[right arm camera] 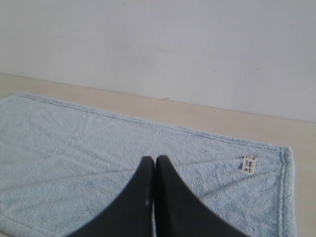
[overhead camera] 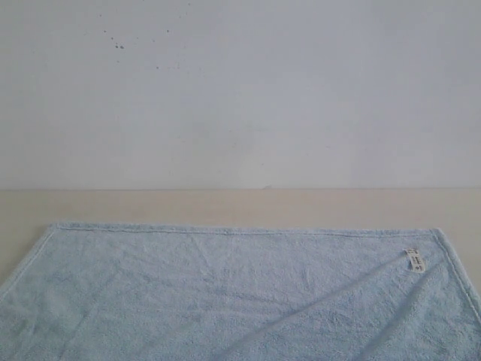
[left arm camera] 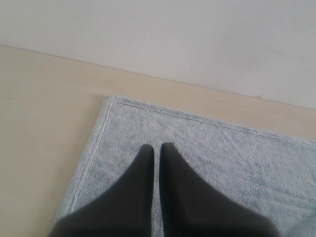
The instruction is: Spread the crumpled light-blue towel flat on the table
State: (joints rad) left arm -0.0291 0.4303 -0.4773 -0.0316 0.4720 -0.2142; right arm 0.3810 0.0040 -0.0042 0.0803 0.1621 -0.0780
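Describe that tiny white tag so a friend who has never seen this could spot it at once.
Start with the pale beige table; a light-blue towel lies spread across it. In the exterior view, follow the towel's upper hem to its right-hand corner: the label sits just inside it. It is the only white, printed patch on the plain blue cloth.

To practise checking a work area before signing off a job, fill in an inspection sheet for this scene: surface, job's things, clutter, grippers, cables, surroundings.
Surface: table, smooth, pale beige.
Job's things: towel spread flat with a few soft creases; white label near its far right corner.
Clutter: nothing seen.
Grippers: left gripper shut, empty, over the towel's far left corner area; right gripper shut, empty, over the towel near the label; neither touches the cloth.
Cables: nothing seen.
Surroundings: plain white wall behind the table, with small dark specks.
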